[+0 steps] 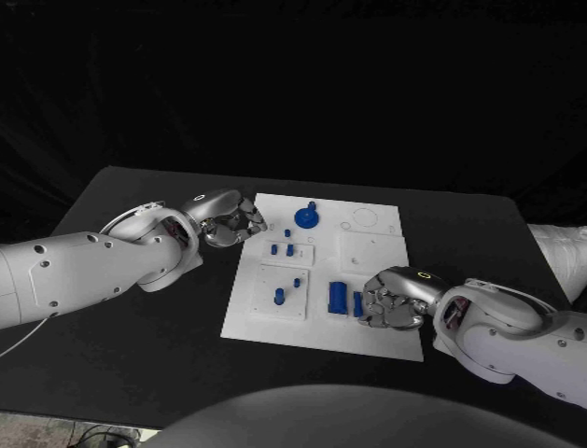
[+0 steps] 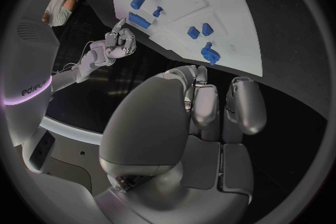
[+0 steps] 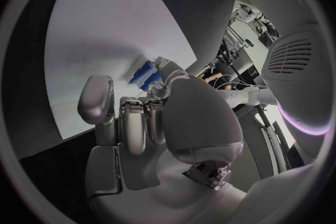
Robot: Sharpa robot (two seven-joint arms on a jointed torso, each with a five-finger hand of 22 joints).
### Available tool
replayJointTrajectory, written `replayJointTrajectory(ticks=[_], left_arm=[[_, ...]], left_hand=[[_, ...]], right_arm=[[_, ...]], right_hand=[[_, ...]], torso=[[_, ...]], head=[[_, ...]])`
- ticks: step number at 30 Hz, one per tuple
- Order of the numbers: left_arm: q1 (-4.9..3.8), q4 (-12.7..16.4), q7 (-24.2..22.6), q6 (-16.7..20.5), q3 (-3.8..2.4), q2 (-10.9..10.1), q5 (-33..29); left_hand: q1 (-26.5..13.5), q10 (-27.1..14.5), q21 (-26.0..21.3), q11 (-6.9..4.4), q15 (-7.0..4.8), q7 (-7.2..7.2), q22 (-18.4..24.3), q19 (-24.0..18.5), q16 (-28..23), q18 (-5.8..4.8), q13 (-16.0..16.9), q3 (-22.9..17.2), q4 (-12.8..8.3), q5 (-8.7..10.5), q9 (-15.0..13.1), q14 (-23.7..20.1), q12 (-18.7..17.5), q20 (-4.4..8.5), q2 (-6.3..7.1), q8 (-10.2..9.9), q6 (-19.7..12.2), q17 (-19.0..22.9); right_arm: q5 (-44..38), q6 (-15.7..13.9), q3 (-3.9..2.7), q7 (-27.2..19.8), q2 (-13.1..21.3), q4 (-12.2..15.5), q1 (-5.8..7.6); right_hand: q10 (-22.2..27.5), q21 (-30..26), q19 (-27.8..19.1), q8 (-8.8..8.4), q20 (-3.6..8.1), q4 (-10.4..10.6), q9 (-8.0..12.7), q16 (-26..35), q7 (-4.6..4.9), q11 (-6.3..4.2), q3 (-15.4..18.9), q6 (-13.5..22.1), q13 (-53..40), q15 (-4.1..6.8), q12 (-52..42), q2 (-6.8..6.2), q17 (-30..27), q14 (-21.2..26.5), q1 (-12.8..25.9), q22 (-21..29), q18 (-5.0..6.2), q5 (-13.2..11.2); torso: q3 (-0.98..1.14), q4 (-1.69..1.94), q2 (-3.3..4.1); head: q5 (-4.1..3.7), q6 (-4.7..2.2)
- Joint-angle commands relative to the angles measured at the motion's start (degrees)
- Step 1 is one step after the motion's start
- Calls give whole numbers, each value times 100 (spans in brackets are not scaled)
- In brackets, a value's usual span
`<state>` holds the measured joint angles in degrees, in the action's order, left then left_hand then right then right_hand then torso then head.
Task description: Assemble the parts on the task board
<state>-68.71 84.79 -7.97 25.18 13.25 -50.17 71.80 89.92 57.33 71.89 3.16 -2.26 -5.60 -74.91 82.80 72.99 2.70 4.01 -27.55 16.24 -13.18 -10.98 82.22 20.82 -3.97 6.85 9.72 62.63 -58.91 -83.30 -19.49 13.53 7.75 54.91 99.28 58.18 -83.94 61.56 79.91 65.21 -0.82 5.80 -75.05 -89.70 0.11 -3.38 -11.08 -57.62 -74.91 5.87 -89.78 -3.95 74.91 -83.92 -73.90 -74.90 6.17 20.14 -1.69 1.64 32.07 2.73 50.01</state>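
Task board [image 1: 374, 245]: white, lying flat mid-tabletop [image 1: 118, 345].
Parts: blue round piece [image 1: 305, 218] near far edge; small pegs [image 1: 281, 249] mid-left; two cylinders [image 1: 338, 296] near front edge.
Left hand [image 1: 230, 222]: at board's left edge, fingers curled in, nothing gripped.
Right hand [image 1: 393, 303]: over board's front right, beside the cylinders, fingers curled; grip cannot be told.

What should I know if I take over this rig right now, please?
Left hand: fingers curled, holding nothing, at the left edge of the white rectangular task board.
Right hand: fingertips at the two long blue cylinders near the board's front; a grip cannot be confirmed.
Round blue knob piece sits at the far end; small blue pegs mid-board.
Done: cannot tell. Left: assembling the cylinders.
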Motion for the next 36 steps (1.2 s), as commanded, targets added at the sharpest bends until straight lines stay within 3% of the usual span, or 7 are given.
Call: replayJointTrajectory(ticks=[1,8,21,30,36], left_arm=[[5,3,-63,18,-3,12,-26],[5,3,-38,-9,-3,6,-26],[6,-5,-13,-55,-3,24,-26],[6,-4,-6,-65,-3,21,-26],[6,-6,-6,-69,-3,27,-26]], left_hand=[[54,42,-35,3,9,-16,-1021,-31,-16,101,-3,-56,3,-24,-10,-50,31,-12,27,36,27,13],[54,42,-35,3,9,-16,-1021,-31,-16,101,-3,-56,3,-24,-10,-50,31,-12,27,36,27,13],[54,42,-35,3,9,-16,-1021,-31,-16,101,-3,-56,3,-24,-10,-50,31,-12,27,36,27,13],[49,46,-41,6,10,-19,-1020,-34,-19,102,-3,-64,8,-21,-11,-53,32,-12,34,39,27,18],[49,46,-41,6,10,-19,-1020,-34,-19,102,-3,-64,8,-21,-11,-53,32,-12,34,39,27,18]], right_arm=[[5,45,1,33,-19,-26,-10],[148,-56,1,80,-42,-74,-13],[754,202,1,346,-103,-195,-13],[1058,313,1,510,-125,-231,-15],[1403,377,1,575,-142,-247,-19]], right_hand=[[-606,1,-14,23,40,17,-399,-30,-4,-30,-18,-50,-1509,44,-22,14,1509,-608,-61,-807,-80,46],[-606,27,-7,137,53,122,-475,-30,-19,-44,-108,-133,-1509,56,-22,74,1509,-608,-12,-811,-83,344],[-606,-62,-43,55,58,165,-449,-30,-27,-49,-183,-7,-1509,61,-22,122,1509,-608,0,-788,-66,401],[-606,-138,-76,17,61,128,-437,-21,-25,-49,-246,47,-1509,62,-22,127,1492,-602,-56,-768,-52,331],[-606,-267,-141,-1,57,89,-433,6,-10,-36,-349,73,-1509,50,-22,178,1445,-585,-121,-735,-30,12]], torso=[[-1,-1,-2],[-1,0,1],[-1,-3,-2],[-1,0,0],[0,0,2]], head=[[1,-1],[3,-1],[2,-1],[2,-1],[15,-1]])
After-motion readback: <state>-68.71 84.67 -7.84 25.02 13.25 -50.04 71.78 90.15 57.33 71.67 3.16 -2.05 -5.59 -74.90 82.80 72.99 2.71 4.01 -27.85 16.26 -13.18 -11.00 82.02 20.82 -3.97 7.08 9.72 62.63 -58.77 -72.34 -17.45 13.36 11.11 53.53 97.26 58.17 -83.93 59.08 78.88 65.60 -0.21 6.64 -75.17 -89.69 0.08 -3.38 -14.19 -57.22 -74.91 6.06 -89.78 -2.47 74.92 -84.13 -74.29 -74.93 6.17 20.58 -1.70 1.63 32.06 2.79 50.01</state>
